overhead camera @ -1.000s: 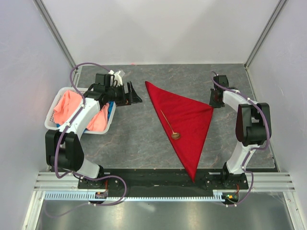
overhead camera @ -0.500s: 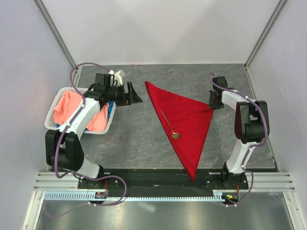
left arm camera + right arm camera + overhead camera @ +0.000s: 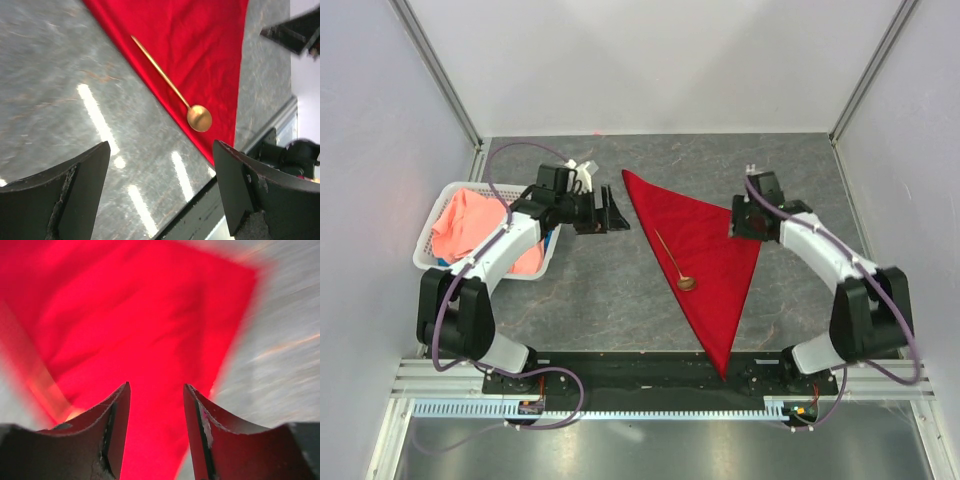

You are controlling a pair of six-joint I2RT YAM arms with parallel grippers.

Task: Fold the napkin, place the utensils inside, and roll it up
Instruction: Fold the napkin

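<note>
The deep red napkin (image 3: 705, 255) lies folded into a triangle in the middle of the table. The copper spoon (image 3: 674, 265) rests on its left part, bowl toward the near side; the left wrist view shows the spoon (image 3: 172, 91) on the napkin (image 3: 200, 55) near its folded edge. My left gripper (image 3: 612, 213) hovers open just left of the napkin's far corner, nothing between its fingers. Over the napkin's right corner my right gripper (image 3: 733, 221) stands open; its fingers (image 3: 117, 415) frame only blurred red napkin (image 3: 130, 330).
A white basket (image 3: 432, 258) at the far left holds a salmon-pink cloth (image 3: 470, 220) and a bit of blue cloth. A black rail (image 3: 650, 370) runs along the near table edge. Grey walls stand on three sides.
My right gripper opened and moved left from beside the napkin's right corner to above it. The left gripper shifted right toward the napkin's far corner. Napkin and spoon stayed put.
</note>
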